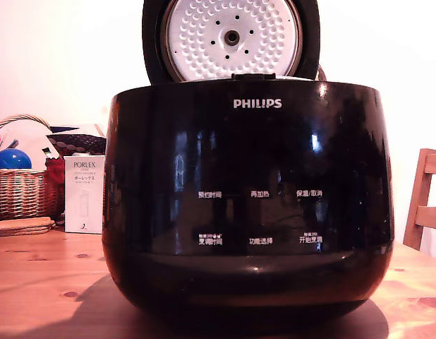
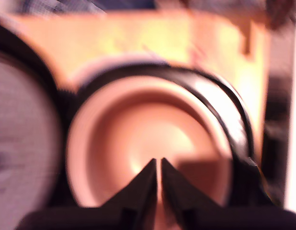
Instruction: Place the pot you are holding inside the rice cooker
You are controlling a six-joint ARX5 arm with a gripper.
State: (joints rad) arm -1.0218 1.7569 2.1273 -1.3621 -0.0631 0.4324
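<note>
— Well, from the front I see only the rice cooker (image 1: pixel 246 212), lid (image 1: pixel 232 39) up. No pot, no claw.
— The wrist view has them, blurred: the pot (image 2: pixel 138 124) lies within the cooker's black ring, under the claw (image 2: pixel 158 165).
— Is it gripped?
— Fingers nearly together; whether the rim is between them, I cannot tell. It looks stiff, smooth metal, maybe slippery; I would hold it by the rim.

The rice cooker (image 1: pixel 246 205) stands on the table (image 1: pixel 41 282), its lid (image 1: pixel 232 39) raised behind the body, with the pot (image 2: pixel 138 139) inside its opening. Farther back at the exterior view's left, a box (image 1: pixel 84 194) stands beside a basket (image 1: pixel 24 191). A chair (image 1: pixel 426 201) stands at the right.
</note>
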